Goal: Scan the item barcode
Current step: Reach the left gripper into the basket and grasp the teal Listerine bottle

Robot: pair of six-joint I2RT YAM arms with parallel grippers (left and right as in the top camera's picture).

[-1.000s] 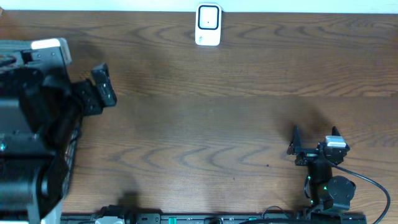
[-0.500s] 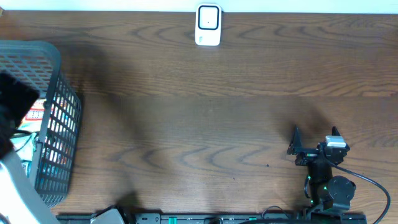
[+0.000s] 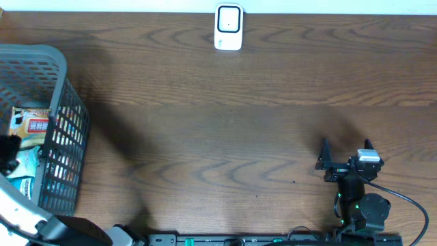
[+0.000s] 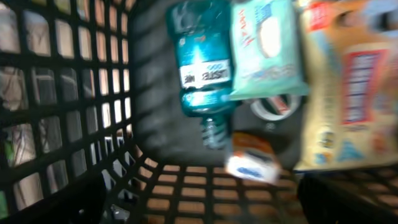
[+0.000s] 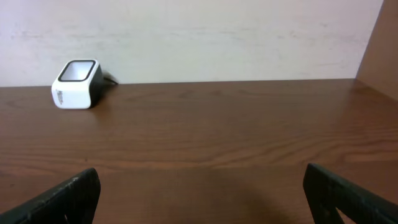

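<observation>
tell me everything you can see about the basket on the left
The basket is grey and looks like plastic, with open lattice walls under a solid rim. It stands upright at the left end of the wooden table, partly cut off by the frame. Inside lie a teal bottle, a pale green pouch, a tan printed pack and a small box.

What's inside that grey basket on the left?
Inside: a teal bottle, a pale green pack, a yellow bag, a small packet. The pack partly covers something round.
</observation>
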